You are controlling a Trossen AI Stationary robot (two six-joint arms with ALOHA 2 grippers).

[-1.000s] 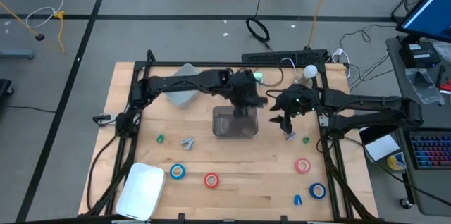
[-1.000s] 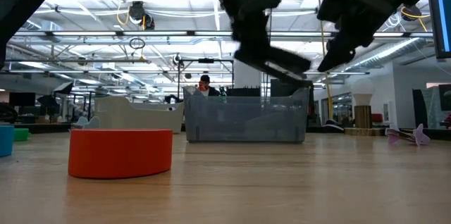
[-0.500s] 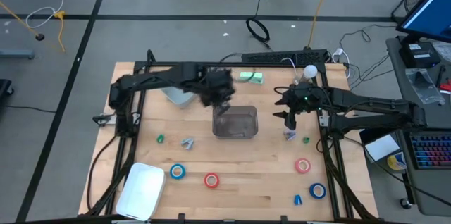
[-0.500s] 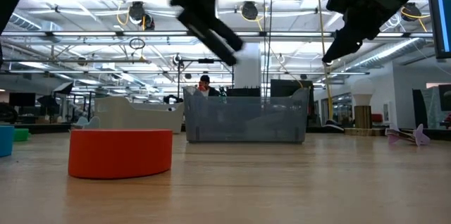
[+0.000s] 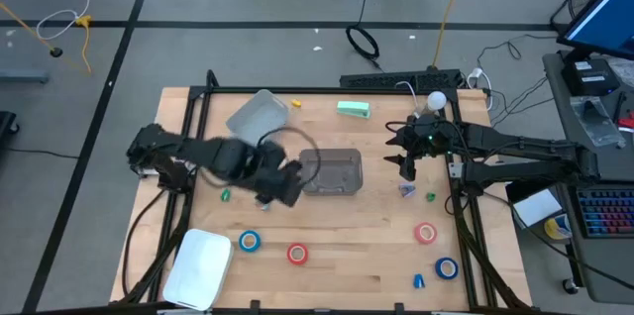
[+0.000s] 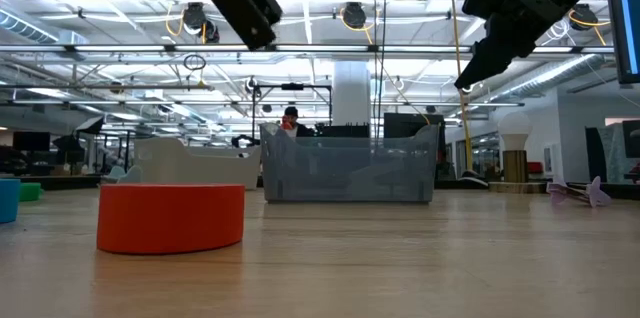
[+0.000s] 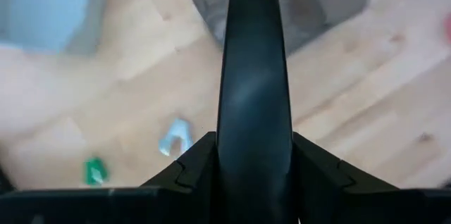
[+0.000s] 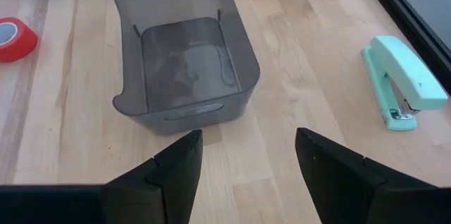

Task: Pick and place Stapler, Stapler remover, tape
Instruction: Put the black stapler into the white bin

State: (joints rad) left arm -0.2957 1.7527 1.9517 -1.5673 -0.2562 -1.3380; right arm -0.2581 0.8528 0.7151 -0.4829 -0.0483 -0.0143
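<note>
Table (image 5: 347, 256), grey bin (image 5: 330, 172) mid-table, empty. Mint stapler (image 5: 353, 109) lies behind the bin, long axis roughly along the table's back edge. My right pincer (image 5: 406, 163), jaws apart and empty, hangs just beside the bin, nearer the stapler. Left pincer (image 5: 282, 184): closed on something black. Tape rolls (image 5: 297, 253) at front.

left gripper (image 5: 282, 184) swings from above grey bin (image 5: 331, 172) toward centre-left of high view, now beside bin's left edge. mint stapler (image 5: 353, 109) uncovered near top centre. right gripper (image 5: 404, 164) raised slightly, slightly farther from bin.
</note>
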